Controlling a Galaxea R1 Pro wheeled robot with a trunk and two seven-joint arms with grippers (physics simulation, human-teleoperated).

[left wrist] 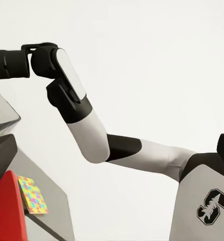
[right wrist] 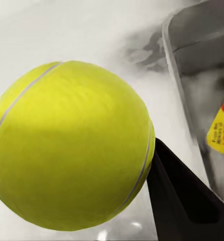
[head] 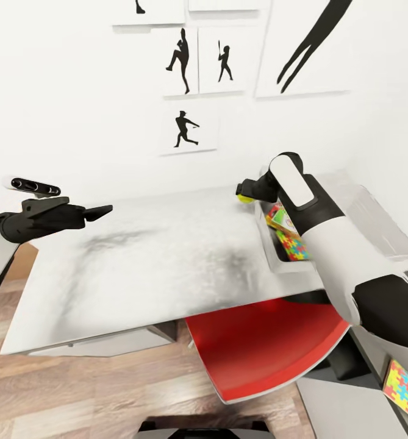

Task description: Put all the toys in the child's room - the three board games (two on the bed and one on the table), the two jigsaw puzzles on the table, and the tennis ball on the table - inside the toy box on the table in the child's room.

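So nearest the robot there was a red chair [head: 264, 347] tucked partly under the desk [head: 143, 268], and off to that chair's right a jigsaw puzzle [head: 406, 389] lay on a lower grey surface, well apart from the toy box [head: 380, 225], so that one looked like it wasn't put away yet.

Up on the desk, the toy box sat at the right end, past the chair. A patchwork puzzle [head: 294, 245] and a colourful game box [head: 278, 218] were already lying in it, half hidden by the right arm. The right wrist view caught an "UNO" label on a card or box inside the bin.

The right pincer [head: 250, 191] was clamped on the tennis ball [right wrist: 72, 145], hovering just beside the toy box's far-left corner, at the back of the desk. Seemed like it was held up there so it could be carried over the rim and dropped in, rather than rolled.

The left pincer [head: 100, 212] hung over the desk's left end, away from the toy box, holding nothing. Couldn't honestly tell how wide it was set. Probably just parked out of the way.
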